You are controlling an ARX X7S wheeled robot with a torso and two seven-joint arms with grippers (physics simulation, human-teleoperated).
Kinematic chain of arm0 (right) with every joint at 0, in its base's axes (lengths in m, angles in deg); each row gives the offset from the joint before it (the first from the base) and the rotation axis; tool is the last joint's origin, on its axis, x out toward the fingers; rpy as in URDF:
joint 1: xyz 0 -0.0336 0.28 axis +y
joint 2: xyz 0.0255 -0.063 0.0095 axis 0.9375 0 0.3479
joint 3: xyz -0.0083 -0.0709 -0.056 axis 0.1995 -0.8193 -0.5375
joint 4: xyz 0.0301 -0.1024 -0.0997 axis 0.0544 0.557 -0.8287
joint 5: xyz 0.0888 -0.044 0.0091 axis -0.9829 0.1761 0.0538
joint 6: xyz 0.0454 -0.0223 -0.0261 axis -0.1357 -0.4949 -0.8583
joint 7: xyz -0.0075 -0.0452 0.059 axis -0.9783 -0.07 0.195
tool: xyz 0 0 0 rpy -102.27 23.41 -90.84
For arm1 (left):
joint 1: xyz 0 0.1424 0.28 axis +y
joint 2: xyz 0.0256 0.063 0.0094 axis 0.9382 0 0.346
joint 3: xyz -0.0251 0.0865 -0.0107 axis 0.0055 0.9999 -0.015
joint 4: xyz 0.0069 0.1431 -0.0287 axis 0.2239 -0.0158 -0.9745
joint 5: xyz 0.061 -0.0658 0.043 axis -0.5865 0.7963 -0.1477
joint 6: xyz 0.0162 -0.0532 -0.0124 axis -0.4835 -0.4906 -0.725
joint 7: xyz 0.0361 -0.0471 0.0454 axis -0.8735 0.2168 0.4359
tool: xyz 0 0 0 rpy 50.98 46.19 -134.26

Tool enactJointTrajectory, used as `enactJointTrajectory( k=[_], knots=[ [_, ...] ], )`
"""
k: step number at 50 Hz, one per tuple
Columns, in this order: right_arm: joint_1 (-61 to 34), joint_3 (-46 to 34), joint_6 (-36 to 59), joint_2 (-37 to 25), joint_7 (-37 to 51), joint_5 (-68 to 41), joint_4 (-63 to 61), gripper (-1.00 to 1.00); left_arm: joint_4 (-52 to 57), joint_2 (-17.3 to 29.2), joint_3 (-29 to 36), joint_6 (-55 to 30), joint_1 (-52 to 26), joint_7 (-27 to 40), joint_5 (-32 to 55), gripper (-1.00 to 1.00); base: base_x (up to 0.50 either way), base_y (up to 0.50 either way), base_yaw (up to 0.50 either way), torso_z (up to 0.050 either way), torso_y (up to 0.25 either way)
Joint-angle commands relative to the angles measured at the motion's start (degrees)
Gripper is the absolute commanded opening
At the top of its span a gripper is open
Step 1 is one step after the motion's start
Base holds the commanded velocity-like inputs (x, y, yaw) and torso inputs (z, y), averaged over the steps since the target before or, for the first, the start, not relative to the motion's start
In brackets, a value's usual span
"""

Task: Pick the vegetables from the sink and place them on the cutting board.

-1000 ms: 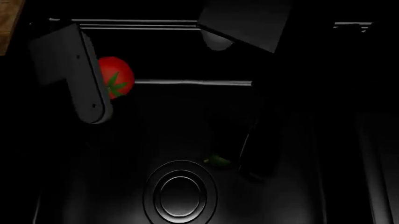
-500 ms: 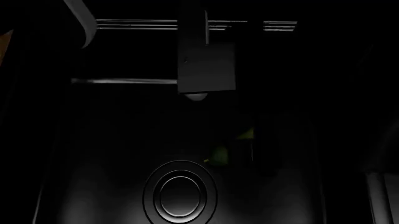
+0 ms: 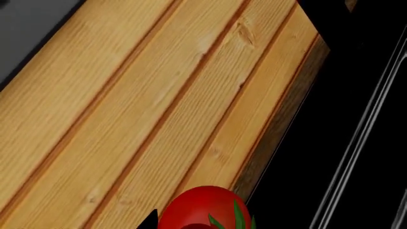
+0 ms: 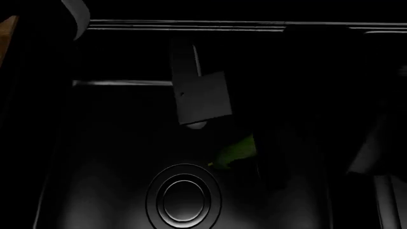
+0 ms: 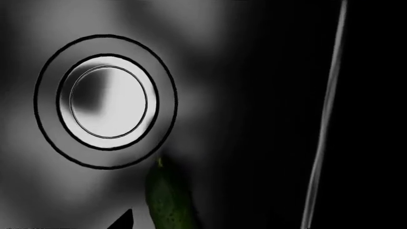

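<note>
Red tomato (image 3: pixel 207 210) apparently now over countertop (image 3: pixel 159 109)

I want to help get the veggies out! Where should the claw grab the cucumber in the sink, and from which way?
Grab the cucumber around its middle, coming from above. It is long and thin and seems to lie on the sink floor beside the drain, so closing across its narrow width should hold best. Its ends taper and may slip. The right claw's fingers are too dark to make out.
</note>
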Motion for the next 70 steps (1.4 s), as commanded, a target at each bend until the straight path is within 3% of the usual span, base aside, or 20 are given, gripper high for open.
enactJointTrajectory(
  k=[1, 16, 27, 53, 54, 66, 70],
  knots=[
    [3.1, -0.7, -3.9, 2.0, -1.7, 4.1, 2.6, 1.0, 0.3, -1.1, -2.5, -0.8, -0.2, -0.8, 0.9, -1.0, 1.15, 0.03, -0.11, 0.012, -0.127],
    [5.7, -1.9, -11.9, 5.0, -3.3, 6.4, 10.9, 1.0, 0.5, -0.5, -2.2, -0.5, 0.1, -0.8, 0.9, -1.0, 1.15, 0.03, -0.11, 0.012, -0.127],
    [5.3, -3.8, -4.2, 1.4, -6.1, 3.8, 3.5, 1.0, 0.9, -0.5, -1.9, -1.3, 0.0, -1.1, 1.3, -1.0, 1.15, 0.03, -0.11, 0.012, -0.126],
    [5.6, -9.5, -11.1, 0.3, -7.8, 11.8, 9.7, 1.0, 2.6, -0.4, -2.9, -1.8, 3.2, 0.2, 2.2, -1.0, 1.15, 0.03, -0.11, 0.012, -0.127],
    [5.7, -9.7, -12.2, 0.4, -6.8, 12.9, 10.1, -1.0, 2.7, -0.3, -3.0, -1.9, 3.3, 0.3, 2.3, -1.0, 1.15, 0.03, -0.11, 0.012, -0.129],
    [6.8, -6.6, -10.8, 2.1, -4.3, 10.3, 11.2, -1.0, 3.5, -0.5, -3.5, -3.1, 2.5, 0.3, 2.6, -1.0, 1.15, 0.02, -0.12, 0.012, -0.13],
    [4.9, 2.3, -5.2, 1.3, 1.8, 2.8, 6.2, -1.0, 2.4, -1.6, -4.4, -0.9, 3.0, 3.7, 0.6, -1.0, 1.15, 0.02, -0.12, 0.012, -0.13]
  ],
)
